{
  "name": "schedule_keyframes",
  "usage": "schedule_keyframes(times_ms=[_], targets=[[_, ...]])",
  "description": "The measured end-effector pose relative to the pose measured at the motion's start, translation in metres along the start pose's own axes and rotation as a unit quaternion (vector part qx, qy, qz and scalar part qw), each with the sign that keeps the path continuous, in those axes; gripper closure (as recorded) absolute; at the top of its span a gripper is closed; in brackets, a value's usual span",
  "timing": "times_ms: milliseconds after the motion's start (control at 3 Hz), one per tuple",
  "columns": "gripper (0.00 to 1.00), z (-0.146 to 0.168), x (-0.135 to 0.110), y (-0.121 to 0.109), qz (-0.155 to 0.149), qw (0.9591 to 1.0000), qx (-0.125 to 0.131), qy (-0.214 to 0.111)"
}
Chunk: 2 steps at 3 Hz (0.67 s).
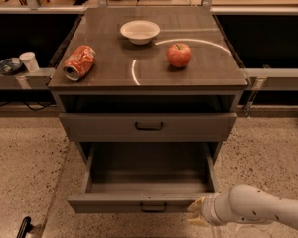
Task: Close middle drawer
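The middle drawer is pulled far out, a wide shallow grey-brown box with nothing in it. Its small dark bail handle sits at the centre of the front, near the bottom of the view. The upper drawer above it is closed. The lowest drawer is hidden beneath the open one. My gripper, on a white arm coming in from the lower right, is at the right end of the middle drawer's front, close to or touching it.
On the cabinet top lie a crushed orange can, a white bowl and a red apple. A white cup stands on a shelf at the left. A dark object lies on the speckled floor at the lower left.
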<state>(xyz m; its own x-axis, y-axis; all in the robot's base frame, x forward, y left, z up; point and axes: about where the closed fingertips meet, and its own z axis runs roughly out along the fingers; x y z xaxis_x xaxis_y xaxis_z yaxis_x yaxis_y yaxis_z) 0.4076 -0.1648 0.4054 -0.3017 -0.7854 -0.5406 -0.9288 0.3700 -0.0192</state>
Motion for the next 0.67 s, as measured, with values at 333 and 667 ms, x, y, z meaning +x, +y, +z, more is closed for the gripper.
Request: schedule_keyframes(times_ms=[333, 667], targets=[[0.04, 0.005, -0.007, -0.011, 0.029, 0.9993, 0.013, -0.018], [0.00, 0.000, -0.019, -0.021, 0.043, 0.9978, 0.029, -0.040]])
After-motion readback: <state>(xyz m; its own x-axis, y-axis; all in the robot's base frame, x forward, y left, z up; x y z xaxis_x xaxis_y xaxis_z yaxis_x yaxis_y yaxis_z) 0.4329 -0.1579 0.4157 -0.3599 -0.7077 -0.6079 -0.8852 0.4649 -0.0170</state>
